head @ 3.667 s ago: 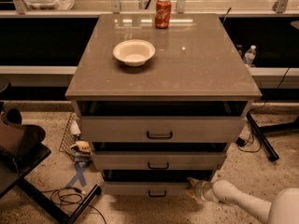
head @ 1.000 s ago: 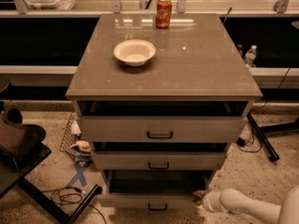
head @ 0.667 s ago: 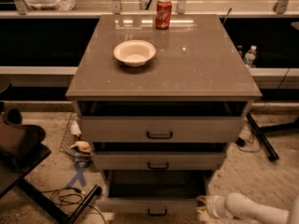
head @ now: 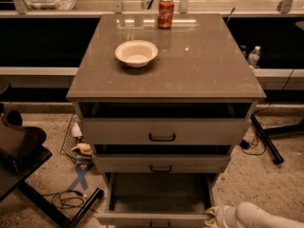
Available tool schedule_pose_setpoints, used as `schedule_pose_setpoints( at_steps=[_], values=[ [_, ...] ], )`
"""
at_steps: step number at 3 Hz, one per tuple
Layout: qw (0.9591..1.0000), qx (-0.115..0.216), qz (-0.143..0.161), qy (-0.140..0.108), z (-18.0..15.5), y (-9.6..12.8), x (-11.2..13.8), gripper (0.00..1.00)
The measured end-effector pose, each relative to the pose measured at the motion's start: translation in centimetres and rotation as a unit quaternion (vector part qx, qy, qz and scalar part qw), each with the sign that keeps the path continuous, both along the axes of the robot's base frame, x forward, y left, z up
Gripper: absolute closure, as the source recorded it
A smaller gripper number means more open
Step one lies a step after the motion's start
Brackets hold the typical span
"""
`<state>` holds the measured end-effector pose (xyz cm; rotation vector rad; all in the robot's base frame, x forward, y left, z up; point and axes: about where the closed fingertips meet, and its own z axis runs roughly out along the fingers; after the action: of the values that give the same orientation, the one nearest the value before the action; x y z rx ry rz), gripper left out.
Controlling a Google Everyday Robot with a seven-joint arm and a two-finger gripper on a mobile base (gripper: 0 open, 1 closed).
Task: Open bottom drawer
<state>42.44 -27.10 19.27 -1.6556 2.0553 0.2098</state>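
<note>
Bottom drawer (head: 156, 196) stands far out, front at the frame's lower edge. Gripper (head: 212, 214) at its right front corner; its hold cannot be told.

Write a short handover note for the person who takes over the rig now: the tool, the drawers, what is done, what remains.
Tool: low, at the right front corner of the bottom drawer.
Bottom drawer: pulled far out, its inside visible.
Middle drawer and top drawer: each only a little out.
Done: the bottom drawer looks open.
Left: probably only to pull the bottom drawer a little further out, then draw the tool clear of the drawer front.
</note>
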Motion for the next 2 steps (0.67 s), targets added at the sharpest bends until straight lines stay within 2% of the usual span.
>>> schedule_pose_setpoints(
  at_steps=[1, 2],
  values=[
    [0.9995, 0.004, -0.005, 0.030, 0.64, -1.77, -4.13, 1.00],
    [0.9995, 0.004, -0.005, 0.030, 0.64, -1.76, -4.13, 1.00]
  ],
)
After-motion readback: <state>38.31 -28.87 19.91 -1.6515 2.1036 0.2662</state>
